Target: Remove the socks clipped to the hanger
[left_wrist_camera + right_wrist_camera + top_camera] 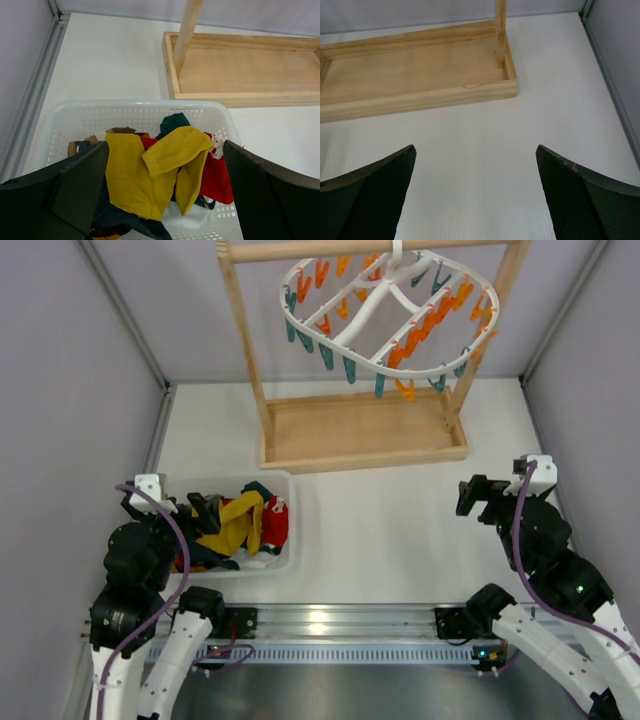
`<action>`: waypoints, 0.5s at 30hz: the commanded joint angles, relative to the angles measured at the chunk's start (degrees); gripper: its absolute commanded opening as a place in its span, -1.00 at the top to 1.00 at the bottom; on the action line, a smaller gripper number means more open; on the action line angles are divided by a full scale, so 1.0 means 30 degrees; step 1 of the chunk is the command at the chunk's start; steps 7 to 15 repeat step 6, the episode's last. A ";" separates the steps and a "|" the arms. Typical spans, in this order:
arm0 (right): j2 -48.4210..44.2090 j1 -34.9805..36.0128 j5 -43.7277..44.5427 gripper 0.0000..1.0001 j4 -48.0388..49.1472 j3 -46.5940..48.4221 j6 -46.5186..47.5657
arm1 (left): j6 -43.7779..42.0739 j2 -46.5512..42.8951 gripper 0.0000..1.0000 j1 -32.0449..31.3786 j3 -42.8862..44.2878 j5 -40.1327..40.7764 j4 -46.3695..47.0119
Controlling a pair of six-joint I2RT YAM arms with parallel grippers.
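the white plastic hanger (372,306) hangs by its hook from the top bar of a wooden stand (365,430) at the far side of the table (400,530), tilted, with orange pegs (415,335) and teal pegs (325,357) dangling around its oval rim. the socks (235,525) lie in a loose heap inside a white mesh basket (140,105) at the near left of the table, well apart from the hanger. in the left wrist view a mustard yellow sock (135,180) is draped on top of the pile, folded over itself, with a red sock (217,175) just beside it on the right and a dark teal one (172,122) poking up behind it near the far wall of the basket. the left gripper (165,150) hovers over the near end of the basket with its jaws spread wide, one on each side of the heap, and nothing between them is gripped. the right gripper (475,150) hangs above bare table on the near right, short of the stand's flat base, its jaws also wide apart and holding nothing. the black fingers (375,190) of that gripper frame only the white tabletop and a corner of the wooden base.
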State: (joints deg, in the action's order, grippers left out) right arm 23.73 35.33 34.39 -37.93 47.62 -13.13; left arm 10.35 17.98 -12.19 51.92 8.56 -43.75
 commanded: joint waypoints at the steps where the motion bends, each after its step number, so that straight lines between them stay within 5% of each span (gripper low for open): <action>1: -0.0145 -0.0147 -0.0067 -0.99 0.0955 -0.0080 -0.0108 | -0.0022 -0.0309 -0.98 -0.0098 -0.0256 0.0282 0.0754; 15: -0.0261 -0.0176 -0.0126 -0.99 0.0867 -0.0110 -0.0049 | 0.0007 -0.0309 -0.98 -0.0157 -0.0285 0.0311 0.0754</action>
